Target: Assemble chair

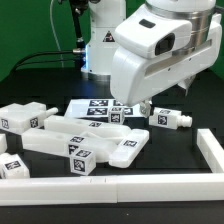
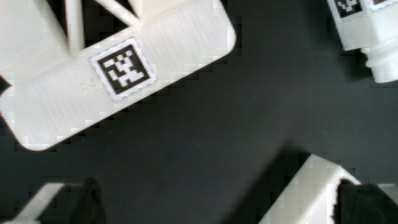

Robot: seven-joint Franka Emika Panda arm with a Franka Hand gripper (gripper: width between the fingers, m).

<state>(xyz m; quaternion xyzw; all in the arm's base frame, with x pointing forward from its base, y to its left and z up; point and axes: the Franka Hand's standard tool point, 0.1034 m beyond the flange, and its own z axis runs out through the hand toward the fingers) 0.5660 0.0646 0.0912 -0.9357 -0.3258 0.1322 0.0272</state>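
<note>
The chair lies as loose white pieces on the black table. A long slab (image 1: 58,133) sits in front, with a tagged block (image 1: 80,158) and another piece (image 1: 126,146) beside it. A chunky part (image 1: 25,117) lies at the exterior view's left and a short peg (image 1: 170,119) at its right. My gripper (image 1: 141,104) hangs open just above the table behind these pieces. In the wrist view a tagged slab (image 2: 116,70) and the end of another piece (image 2: 366,35) lie ahead of the gripper (image 2: 214,206). Bare table and the end of a white piece show between its wide-set fingers.
The marker board (image 1: 95,108) lies flat behind the pieces, close to the gripper. A white rail (image 1: 100,187) runs along the front and turns up the exterior view's right side (image 1: 211,150). One more white piece (image 1: 12,166) sits at the front left. Cables trail at the back.
</note>
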